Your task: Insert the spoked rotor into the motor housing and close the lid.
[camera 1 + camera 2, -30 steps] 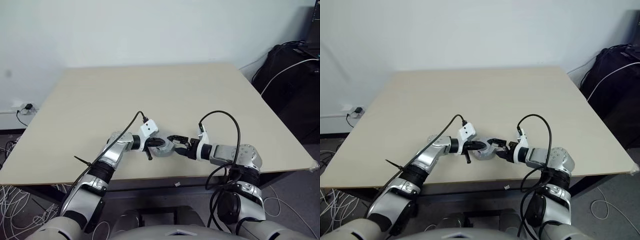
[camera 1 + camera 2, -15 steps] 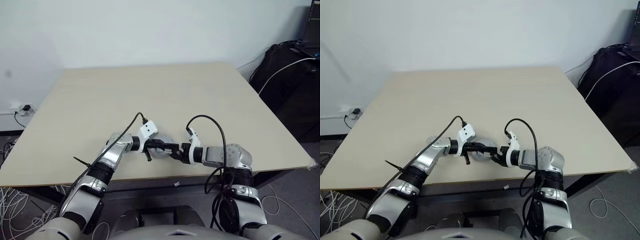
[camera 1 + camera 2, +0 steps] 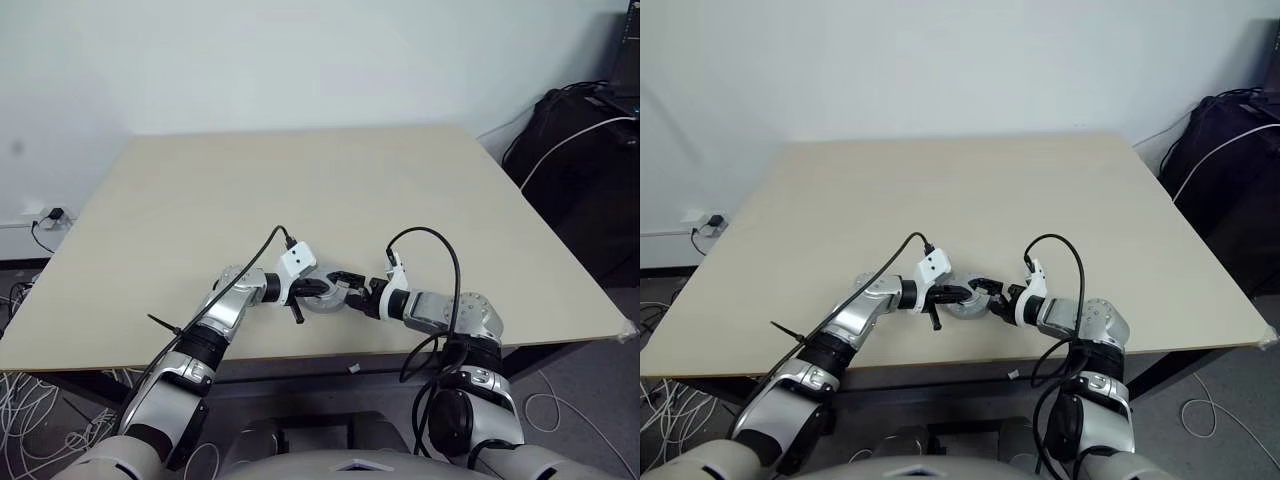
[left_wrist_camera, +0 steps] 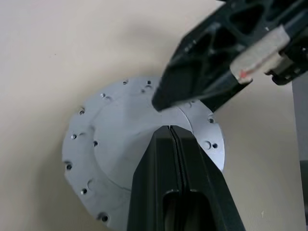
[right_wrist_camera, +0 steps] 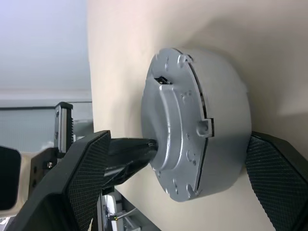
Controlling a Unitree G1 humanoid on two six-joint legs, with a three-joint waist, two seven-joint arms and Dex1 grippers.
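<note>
The round grey-silver metal lid [image 4: 120, 139] is being seated on the housing: pressed by clenched left fingers [image 4: 175, 159], straddled by released right fingers [image 5: 84, 178]; firm squaring is judged next.

Both arms crowd the motor housing [image 3: 322, 298]; the table [image 3: 330, 190] beyond lies open.

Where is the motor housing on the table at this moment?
The motor housing, lid on, sits near the table's front edge, between the shut left hand and the open right hand astride it.

even soft light, wrist views blurred close-up
</note>
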